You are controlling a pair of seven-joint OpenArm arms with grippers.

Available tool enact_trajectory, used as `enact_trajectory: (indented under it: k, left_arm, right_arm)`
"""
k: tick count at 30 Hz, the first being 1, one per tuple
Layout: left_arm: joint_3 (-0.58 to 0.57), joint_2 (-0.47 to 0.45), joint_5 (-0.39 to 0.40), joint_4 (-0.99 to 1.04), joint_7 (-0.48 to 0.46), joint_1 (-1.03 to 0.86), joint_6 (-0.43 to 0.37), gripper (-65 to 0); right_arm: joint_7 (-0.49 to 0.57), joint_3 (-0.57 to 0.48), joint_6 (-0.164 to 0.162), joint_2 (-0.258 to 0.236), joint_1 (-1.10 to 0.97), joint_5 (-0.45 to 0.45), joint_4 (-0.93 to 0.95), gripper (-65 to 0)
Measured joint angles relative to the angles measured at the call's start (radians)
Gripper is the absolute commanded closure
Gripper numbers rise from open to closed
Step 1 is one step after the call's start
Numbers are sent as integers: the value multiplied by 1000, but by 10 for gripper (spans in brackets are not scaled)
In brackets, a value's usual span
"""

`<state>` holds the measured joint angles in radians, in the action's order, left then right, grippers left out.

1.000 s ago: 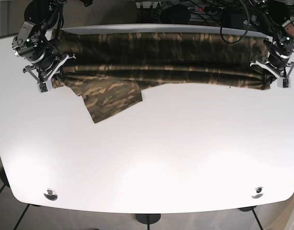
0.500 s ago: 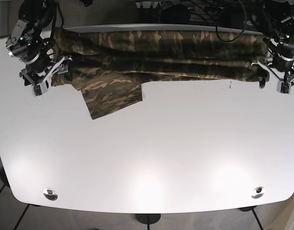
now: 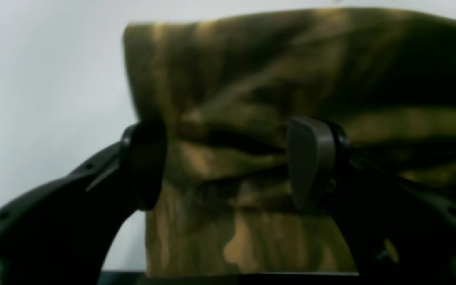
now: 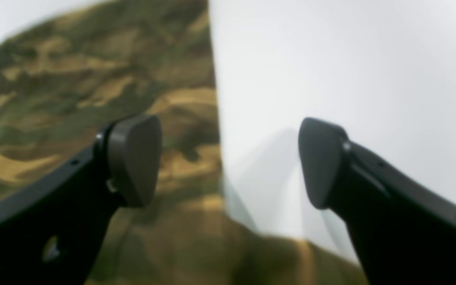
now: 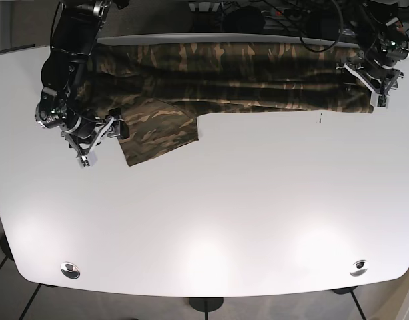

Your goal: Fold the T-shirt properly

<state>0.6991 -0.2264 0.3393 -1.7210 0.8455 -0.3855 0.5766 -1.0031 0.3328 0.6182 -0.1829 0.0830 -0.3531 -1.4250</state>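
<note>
The camouflage T-shirt [image 5: 244, 73] lies folded into a long band along the table's far edge. One sleeve [image 5: 158, 133] sticks out toward the front at the left. My right gripper [image 5: 101, 143] is open at the sleeve's left edge. In the right wrist view [image 4: 228, 162] the cloth edge [image 4: 141, 79] runs between its spread fingers. My left gripper [image 5: 362, 85] is open over the shirt's right end. In the left wrist view [image 3: 228, 162] bunched cloth [image 3: 251, 79] lies between and under its fingers.
The white table [image 5: 224, 213] extends to the front, with round metal fittings near its front corners [image 5: 70, 270] [image 5: 358, 268]. Dark cables and gear [image 5: 258, 13] sit behind the far edge. A small dark speck [image 5: 319, 119] lies near the shirt's right end.
Both grippers have left the shirt's front fold. The right gripper moved forward to the sleeve's left edge. The left gripper moved back over the shirt's right end. The fold settled flatter.
</note>
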Motion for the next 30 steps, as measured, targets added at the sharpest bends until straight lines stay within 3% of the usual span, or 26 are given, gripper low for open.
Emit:
enact_trajectory:
  k: [4, 7, 8, 9, 12, 17, 21, 23, 25, 28, 30]
  left_arm:
    - [7, -22, 0, 80, 3, -6, 0, -439]
    - [9, -26, 6, 103, -3, -2, 0, -439]
    - [9, -27, 6, 105, -4, -3, 0, -439]
    - [9, -27, 6, 105, -4, -2, 0, -439]
    - [9, -27, 6, 106, -5, -2, 0, -439]
    - [9, -27, 6, 106, -5, -1, 0, -439]
    - [9, -27, 6, 108, -5, 0, 0, -439]
    - [9, -27, 6, 111, -5, 1, 0, -439]
    - [9, -34, 23, 151, -40, 3, 1, -439]
    - [8, -52, 29, 198, -95, 6, 5, -439]
    - [-13, -68, 29, 226, -132, 8, 3, -439]
  right_arm:
    - [34, -92, 0, 23, 2, -3, 0, -509]
    - [58, -106, 0, 58, 4, -14, 17, -504]
    - [69, -105, 2, 57, 6, -18, 29, -476]
    - [80, -104, 5, 55, 9, -19, 42, -414]
    - [117, -103, -1, 58, 11, -13, 73, -16]
    - [69, -102, 1, 72, -29, 6, -28, -16]
    - [-60, -1, 0, 87, -141, 1, -365, -16]
    - [-127, 77, 4, 116, -202, -9, -538, -16]
    - [-200, 130, 8, 128, -256, -61, -594, -16]
    - [-206, 254, 0, 122, -332, -225, -590, -16]
    - [-217, 302, -5, 119, -390, -239, -589, -17]
